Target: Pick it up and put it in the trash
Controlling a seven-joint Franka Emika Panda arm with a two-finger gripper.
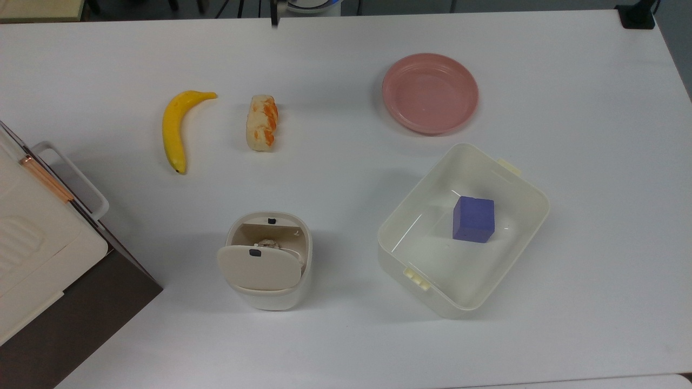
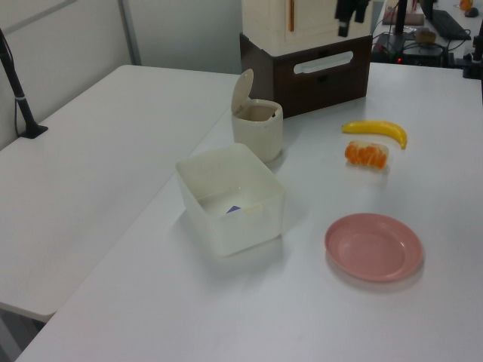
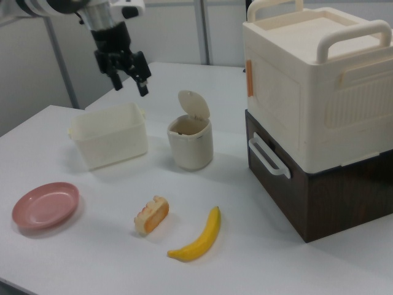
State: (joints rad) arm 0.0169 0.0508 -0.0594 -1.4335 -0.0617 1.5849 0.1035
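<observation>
- Table (image 1: 346, 335): white, with a second white table alongside it in the left view.
- Bin (image 1: 267, 292): small, cream, flap lid (image 1: 258, 268) tipped up with a dark dot on it; stands near the middle of the table.
- Wad (image 1: 266, 243): whitish, crumpled, lying inside the bin, partly hidden under the lid in the top view.
- Gripper (image 3: 127, 78): black, raised well above the table, fingers spread apart and holding nothing; in the right view it hangs above the tub.
- Tub (image 1: 403, 216): larger, cream, open, side clips; near the bin.
- Block (image 1: 474, 219): blue-purple, inside the tub.
- Plate (image 1: 430, 93): pink, bare, beyond the tub in the top view.
- Banana (image 1: 175, 127): yellow, flat on the table.
- Food piece (image 1: 261, 129): cream and orange, oblong, just beside the banana, not touching.
- Crate (image 3: 319, 92): cream, handled, stacked on a dark brown box (image 3: 331, 196) at the table edge.
</observation>
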